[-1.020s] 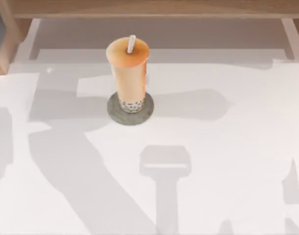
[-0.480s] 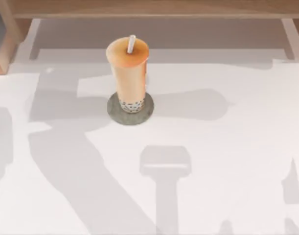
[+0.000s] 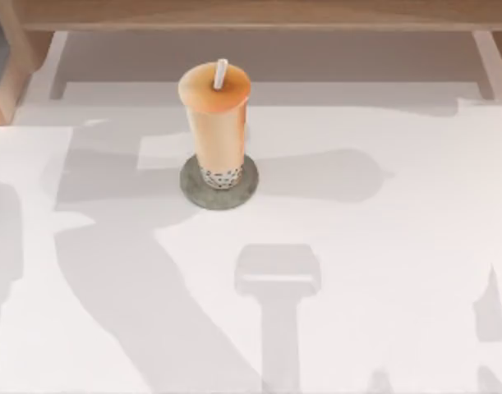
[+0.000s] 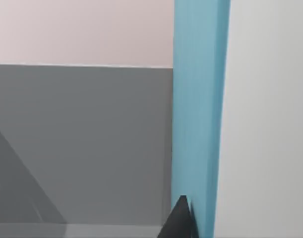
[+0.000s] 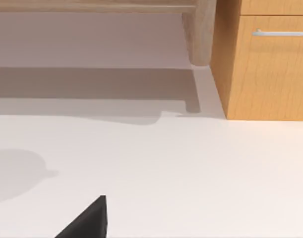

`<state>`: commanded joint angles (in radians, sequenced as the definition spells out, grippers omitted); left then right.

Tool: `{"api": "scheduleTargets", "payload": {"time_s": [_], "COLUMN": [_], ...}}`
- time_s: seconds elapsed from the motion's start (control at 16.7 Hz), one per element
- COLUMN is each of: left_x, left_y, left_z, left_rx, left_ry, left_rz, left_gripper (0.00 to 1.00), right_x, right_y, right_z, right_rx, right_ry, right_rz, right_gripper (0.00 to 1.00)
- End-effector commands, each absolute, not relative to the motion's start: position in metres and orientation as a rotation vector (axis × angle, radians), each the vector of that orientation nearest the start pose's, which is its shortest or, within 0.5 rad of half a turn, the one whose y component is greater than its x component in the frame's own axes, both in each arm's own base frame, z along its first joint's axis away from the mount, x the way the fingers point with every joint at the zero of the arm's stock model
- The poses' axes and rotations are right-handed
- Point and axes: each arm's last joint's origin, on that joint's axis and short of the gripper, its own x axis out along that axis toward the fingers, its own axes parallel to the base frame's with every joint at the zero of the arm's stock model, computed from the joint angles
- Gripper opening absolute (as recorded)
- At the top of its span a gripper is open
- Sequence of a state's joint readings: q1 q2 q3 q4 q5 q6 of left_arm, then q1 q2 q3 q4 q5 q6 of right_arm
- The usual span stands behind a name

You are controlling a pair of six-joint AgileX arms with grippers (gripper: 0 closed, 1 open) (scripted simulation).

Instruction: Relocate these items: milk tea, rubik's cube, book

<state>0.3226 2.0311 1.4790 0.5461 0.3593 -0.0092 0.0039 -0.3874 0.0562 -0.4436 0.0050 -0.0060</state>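
Left gripper (image 4: 180, 218): I see one dark fingertip of mine right against a tall blue panel (image 4: 198, 114), can't tell if my fingers are open or closed. Milk tea (image 3: 216, 123) stands upright on a grey round disc (image 3: 218, 185), on the white table (image 3: 382, 271), toward the back and left of centre. Right gripper (image 5: 87, 220): one dark fingertip over bare table, well off from the milk tea, near a wooden drawer unit (image 5: 265, 69); grip state can't tell.

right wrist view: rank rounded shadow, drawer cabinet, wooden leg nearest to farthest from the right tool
From the right tool:
1. rounded shadow, on the table close by
2. drawer cabinet, farther back
3. wooden leg, beyond the cabinet's front
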Motion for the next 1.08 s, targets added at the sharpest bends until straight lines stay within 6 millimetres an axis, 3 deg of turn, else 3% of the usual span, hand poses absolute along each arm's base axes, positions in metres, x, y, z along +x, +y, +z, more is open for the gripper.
{"api": "scheduleTargets", "payload": {"time_s": [0.24,0.48,0.78,0.9,1.08], "left_x": [0.454,0.424,0.365,0.341,0.311], "left_y": [0.147,0.166,0.201,0.212,0.224], "left_z": [0.263,0.293,0.324,0.324,0.303], "left_rx": [0.01,0.215,0.71,0.934,1.228], "left_ry": [-0.008,-0.062,-0.1,-0.074,0.007], "left_rz": [-0.022,-0.001,0.085,0.116,0.121], "left_gripper": [0.0,0.0,0.0,0.0,0.0], "right_x": [0.076,0.076,0.076,0.076,0.076], "right_y": [-0.001,-0.001,-0.001,-0.001,-0.001], "right_z": [0.16,0.16,0.16,0.16,0.16], "right_rx": [0.0,0.0,0.0,0.0,0.0], "right_ry": [0.0,0.0,0.0,0.0,0.0], "right_rz": [0.0,0.0,0.0,0.0,0.0], "right_gripper": [1.0,1.0,1.0,1.0,1.0]}}
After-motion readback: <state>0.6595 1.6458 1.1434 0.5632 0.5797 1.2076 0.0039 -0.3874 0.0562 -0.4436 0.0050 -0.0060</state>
